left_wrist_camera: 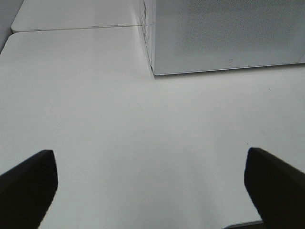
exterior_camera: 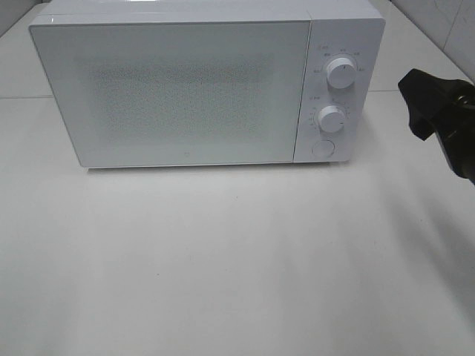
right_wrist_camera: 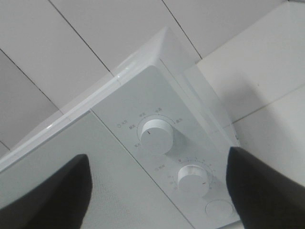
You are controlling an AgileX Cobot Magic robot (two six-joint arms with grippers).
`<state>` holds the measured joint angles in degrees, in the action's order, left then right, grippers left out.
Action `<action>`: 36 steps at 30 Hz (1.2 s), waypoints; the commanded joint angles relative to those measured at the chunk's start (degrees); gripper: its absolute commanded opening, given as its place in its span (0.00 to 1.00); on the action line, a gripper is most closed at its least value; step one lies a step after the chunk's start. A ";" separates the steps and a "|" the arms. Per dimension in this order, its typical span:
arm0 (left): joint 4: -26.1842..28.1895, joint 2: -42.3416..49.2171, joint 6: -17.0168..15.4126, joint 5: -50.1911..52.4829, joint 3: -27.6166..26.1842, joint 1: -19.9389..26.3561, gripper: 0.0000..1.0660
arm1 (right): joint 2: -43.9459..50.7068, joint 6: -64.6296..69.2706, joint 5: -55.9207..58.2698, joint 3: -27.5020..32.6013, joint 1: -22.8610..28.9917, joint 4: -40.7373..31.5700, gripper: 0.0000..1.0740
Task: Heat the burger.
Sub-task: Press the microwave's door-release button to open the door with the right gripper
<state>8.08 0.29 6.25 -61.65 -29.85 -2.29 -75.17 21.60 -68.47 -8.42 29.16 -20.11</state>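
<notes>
Counter: a white, smooth counter (exterior_camera: 223, 267) fills the lower part of the high view; a thin seam (left_wrist_camera: 71, 27) crosses it beside the oven, and soft grey shadows are cast on it.
Room: a white tiled wall (right_wrist_camera: 71, 43) with dark grout lines is seen behind the oven.
Oven: a white box-shaped microwave oven (exterior_camera: 208, 85) is stood toward the back of the counter, its speckled grey door (exterior_camera: 174, 93) closed.
Controls: an upper round white knob (exterior_camera: 341, 73), a lower round white knob (exterior_camera: 331, 119) and a round white button (exterior_camera: 322, 147) are set on the right-hand panel.
Left end effector (left_wrist_camera: 151, 191): held low over bare counter near the oven's front corner; black fingers spread wide, nothing gripped.
Right end effector (right_wrist_camera: 157, 188): raised to the oven's right, turned toward the knobs, apart from them; released, nothing gripped.
Small round burger: shown in no view; its place cannot be told.
</notes>
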 commanded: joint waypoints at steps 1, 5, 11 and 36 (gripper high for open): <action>0.17 0.92 -0.11 0.06 0.11 0.11 0.96 | 4.13 -10.54 7.79 -0.40 0.29 1.43 0.71; 0.17 0.92 -0.11 0.06 0.11 0.11 0.96 | 6.36 -16.96 17.42 -2.12 0.29 1.43 0.71; 0.17 0.92 -0.11 0.06 0.11 0.11 0.96 | 9.97 -28.30 40.16 -9.34 0.29 1.43 0.71; 0.17 0.92 -0.11 0.06 0.11 0.11 0.96 | 9.97 -14.32 99.41 -28.07 -5.61 23.89 0.71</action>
<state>8.08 0.29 6.25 -61.65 -29.85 -2.29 -65.72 4.24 28.53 -36.10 26.64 3.09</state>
